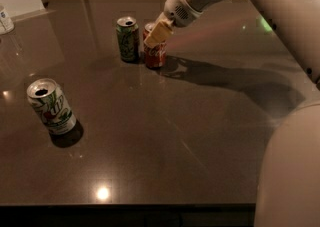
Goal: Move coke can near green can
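In the upper middle of the frame, the coke can [155, 56] stands on the table [165, 141] just right of the green can [128, 38], with the claw [157, 34] opening at its top. Placement looks done; only the retreat remains.

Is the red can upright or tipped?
Upright: red can stands on the table beside the green can, gripper at its top.

Polished, glossy dark bench [165, 136] throws back glare near its front edge; toward the far edge, the matt, cream, plastic-looking gripper [158, 33] sits at the shiny metal coke can [155, 55], beside the green can [128, 41] with its bright silver top.
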You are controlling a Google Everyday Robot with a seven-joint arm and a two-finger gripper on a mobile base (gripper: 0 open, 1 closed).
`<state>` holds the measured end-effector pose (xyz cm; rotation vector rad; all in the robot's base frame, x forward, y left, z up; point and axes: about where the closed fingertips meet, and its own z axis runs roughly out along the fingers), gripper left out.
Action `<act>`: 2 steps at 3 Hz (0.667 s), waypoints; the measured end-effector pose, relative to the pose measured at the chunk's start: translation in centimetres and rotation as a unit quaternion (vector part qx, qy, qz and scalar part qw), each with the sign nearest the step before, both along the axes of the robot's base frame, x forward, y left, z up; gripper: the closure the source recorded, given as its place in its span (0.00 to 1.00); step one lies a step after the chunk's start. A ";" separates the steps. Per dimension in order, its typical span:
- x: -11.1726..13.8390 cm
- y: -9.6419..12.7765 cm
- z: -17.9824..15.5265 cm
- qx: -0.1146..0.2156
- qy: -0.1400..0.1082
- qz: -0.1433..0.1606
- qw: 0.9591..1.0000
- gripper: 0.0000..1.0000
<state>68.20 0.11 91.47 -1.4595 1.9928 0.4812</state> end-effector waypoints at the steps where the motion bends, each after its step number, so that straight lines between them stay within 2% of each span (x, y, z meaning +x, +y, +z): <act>1: 0.0 0.2 -0.2 -0.001 0.001 0.002 1.000 0.12; 2: 0.0 0.4 -0.3 -0.001 0.002 0.003 1.000 0.00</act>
